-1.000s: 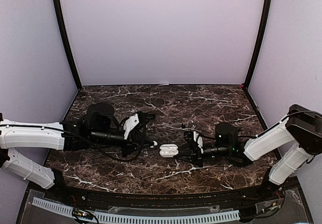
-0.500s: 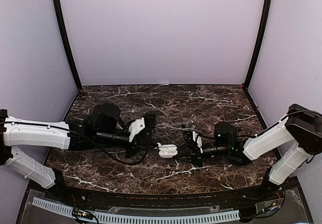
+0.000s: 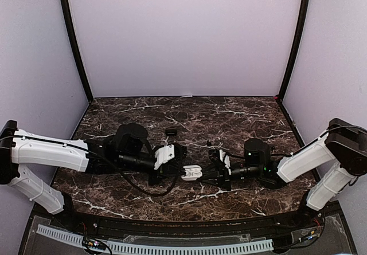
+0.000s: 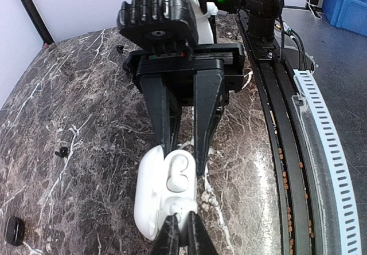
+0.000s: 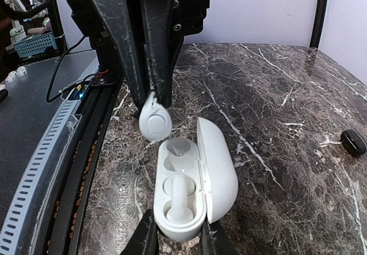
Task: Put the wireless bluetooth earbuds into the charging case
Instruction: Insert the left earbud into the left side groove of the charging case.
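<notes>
— How's the left tool?
— Pinched tight on 1 white earbud, right at its tips.
— And the right tool?
— Narrowly parted, clamping the open charging case, a seated earbud just ahead.

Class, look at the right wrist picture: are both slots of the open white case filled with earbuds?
No: one earbud sits in the near slot, while the second earbud is held outside the case.
</notes>
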